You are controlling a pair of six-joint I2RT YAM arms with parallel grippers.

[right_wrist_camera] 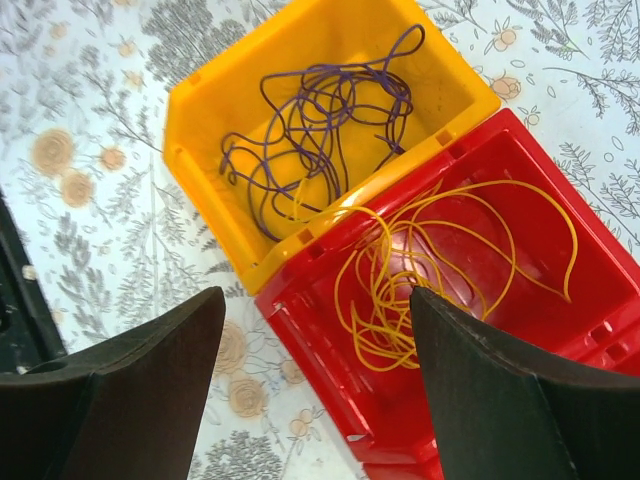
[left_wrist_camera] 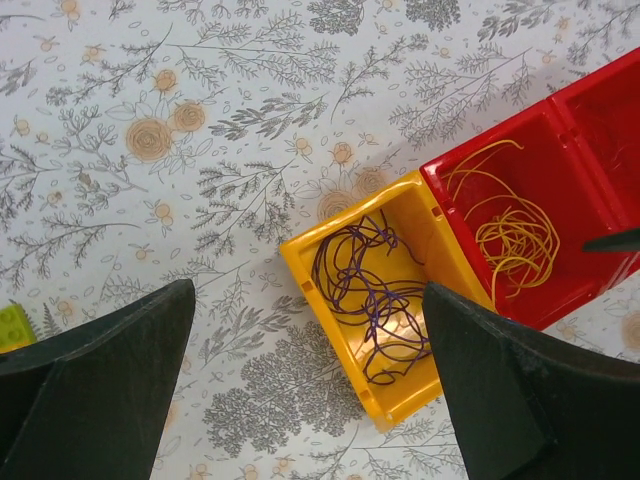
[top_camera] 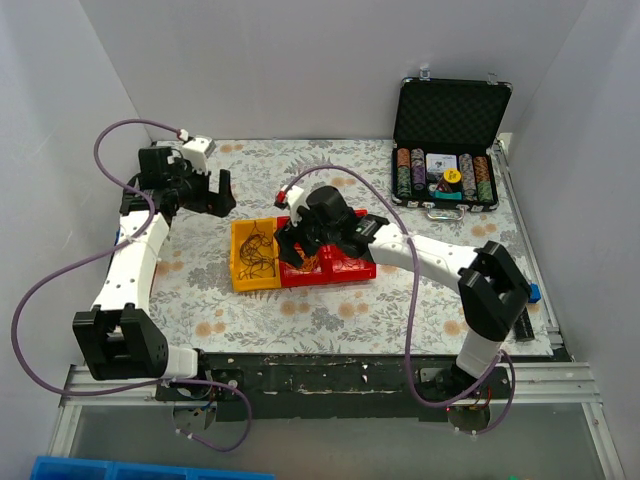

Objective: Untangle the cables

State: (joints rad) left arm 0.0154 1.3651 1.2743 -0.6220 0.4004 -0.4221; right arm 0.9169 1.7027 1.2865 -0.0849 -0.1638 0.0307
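Purple cables (right_wrist_camera: 320, 130), loose tangle, in yellow bin (right_wrist_camera: 190, 130); yellow cables (right_wrist_camera: 420, 270), loose coil, in adjoining red bin (right_wrist_camera: 590, 300). Right gripper (right_wrist_camera: 318, 300): jaws apart, empty, above where the bins meet. Left gripper (top_camera: 212, 193): jaws apart, empty, over floral tablecloth (top_camera: 300, 310) near yellow bin
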